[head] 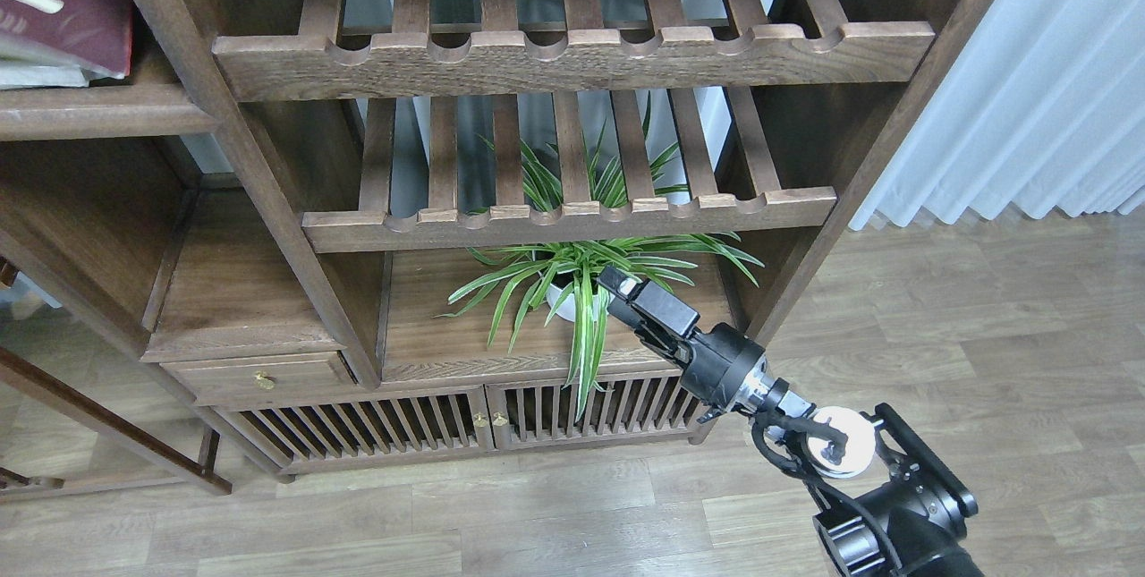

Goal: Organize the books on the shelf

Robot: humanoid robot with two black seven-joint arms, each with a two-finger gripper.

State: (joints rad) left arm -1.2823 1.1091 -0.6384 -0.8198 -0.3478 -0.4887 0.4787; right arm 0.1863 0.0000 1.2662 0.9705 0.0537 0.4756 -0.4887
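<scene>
The thick maroon book (63,9) with big white characters lies at the top left edge, on top of a stack. Only pale page edges (36,74) of the books beneath it show; the yellow-green book and the "300" book are hidden. The stack rests on the solid dark-brown shelf (107,112) with a rounded front edge. My right gripper (617,284) is far from the books, low in the middle, in front of a potted plant. It is dark and its fingers cannot be told apart. My left gripper is out of view.
Two slatted racks with notched front rails (572,58) (572,224) fill the middle bay. A spider plant in a white pot (572,291) stands on the lower board. A drawer (259,376), slatted cabinet doors (465,420), a white curtain (1029,94) and a wood floor also show.
</scene>
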